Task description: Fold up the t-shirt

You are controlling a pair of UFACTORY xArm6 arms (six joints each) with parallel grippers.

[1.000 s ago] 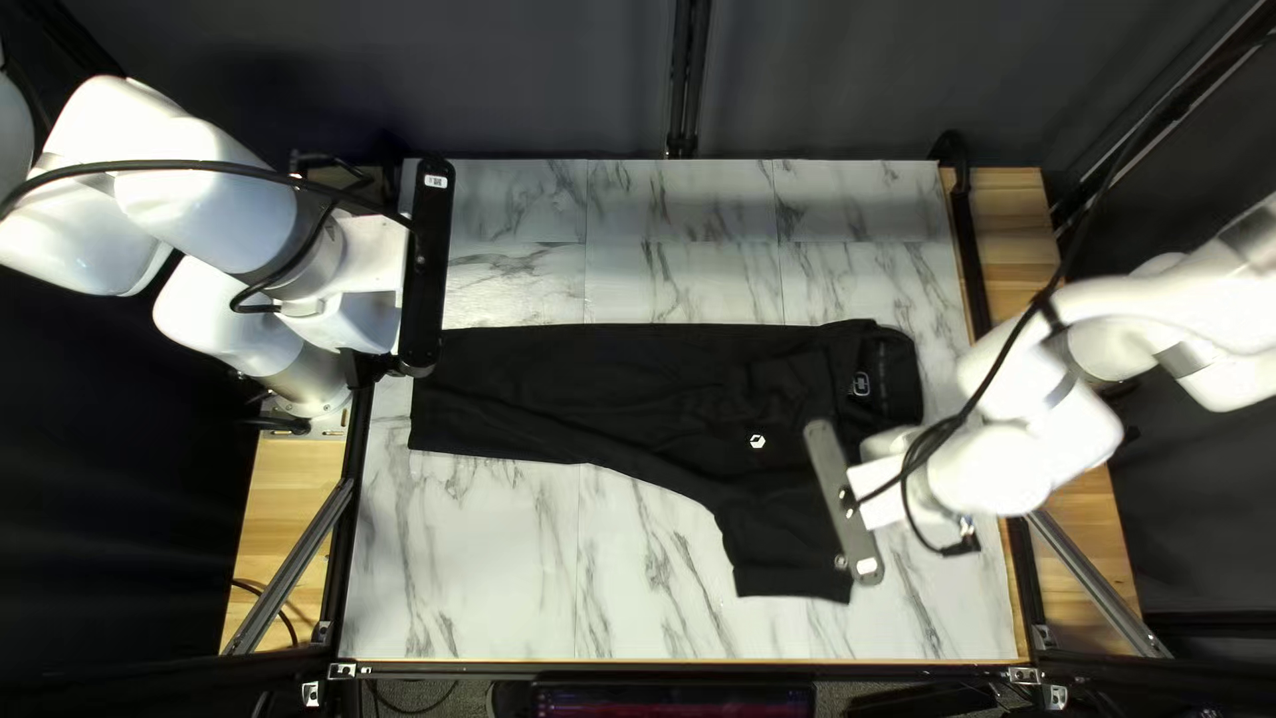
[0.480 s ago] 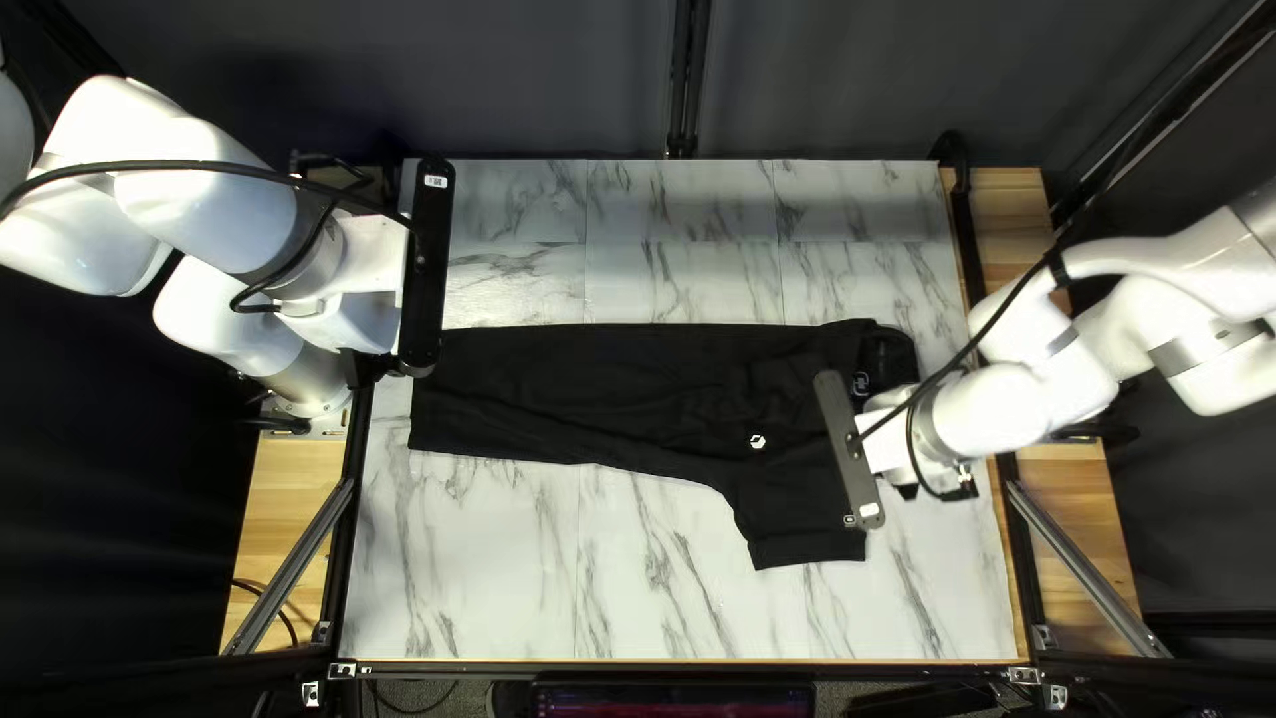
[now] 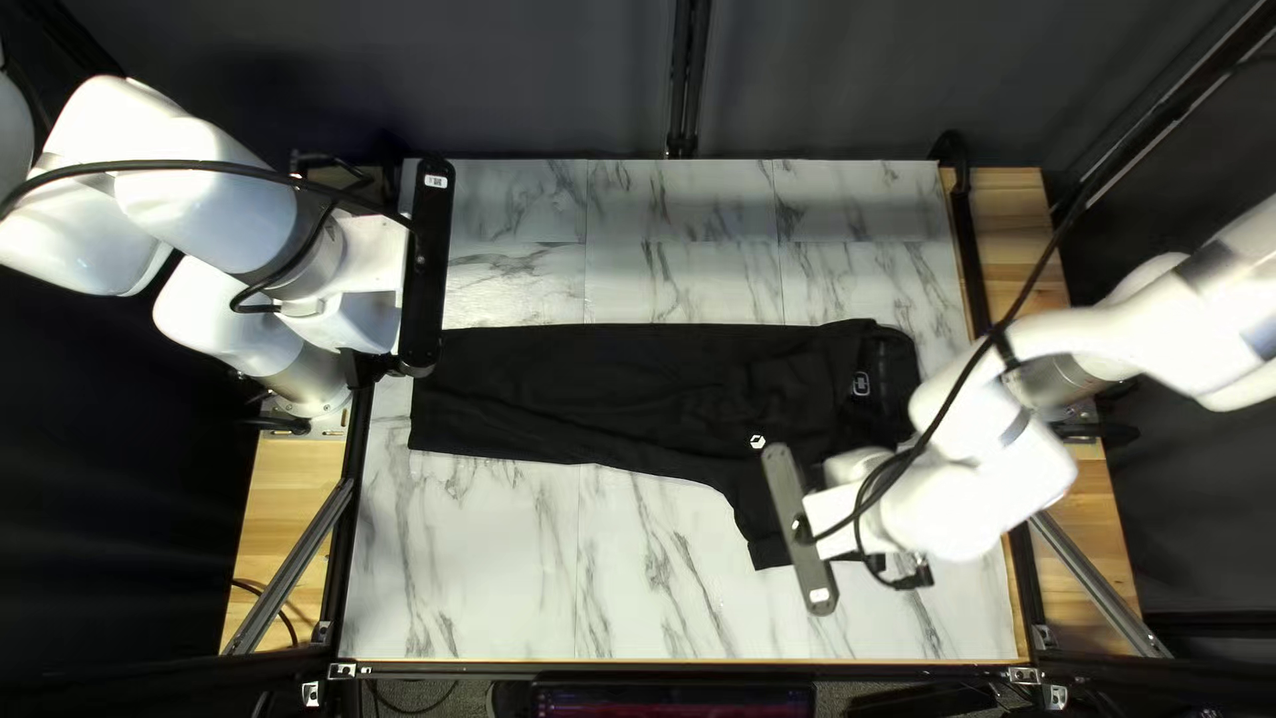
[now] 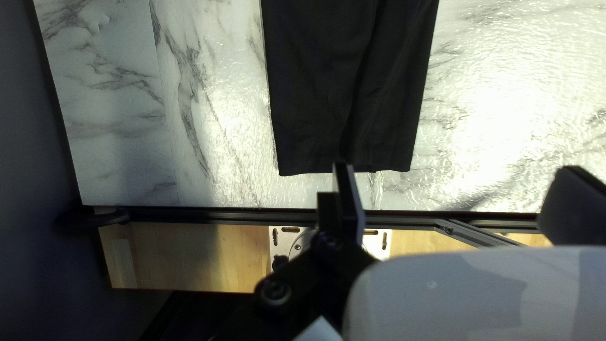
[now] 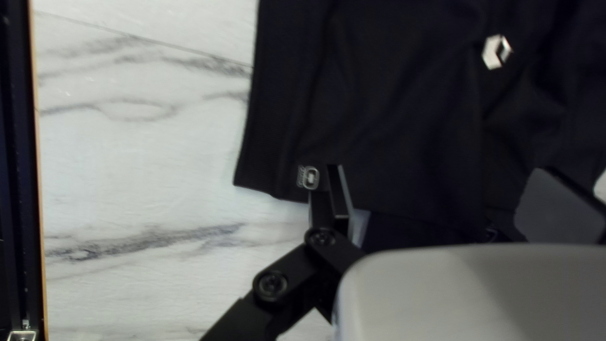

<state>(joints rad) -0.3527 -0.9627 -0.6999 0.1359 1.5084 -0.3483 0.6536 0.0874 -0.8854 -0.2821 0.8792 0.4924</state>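
A black t-shirt [image 3: 598, 392] lies in a long folded strip on the table, collar at the right of the top left view, a sleeve pointing to the near edge. My left gripper [image 3: 425, 266] hangs by the strip's left end. In the left wrist view the t-shirt's [image 4: 347, 82] end is just ahead of the open left gripper [image 4: 454, 173]. My right gripper [image 3: 800, 529] is above the sleeve and partly hides it. In the right wrist view black cloth [image 5: 391, 95] lies ahead of and under the right gripper [image 5: 439, 177], its fingers wide apart.
Marble-patterned tabletop [image 3: 532, 572] shows on the near side of the cloth and on its far side. Black rails [image 3: 977, 266] run along the side edges, with wooden boards [image 3: 1017, 239] outside them. A dark curtain [image 3: 532, 80] hangs behind the far edge.
The sleeve's near end shifted toward the far side and slightly right, then stayed. My right gripper moved away from the near edge, then back toward it and left. The left arm is still.
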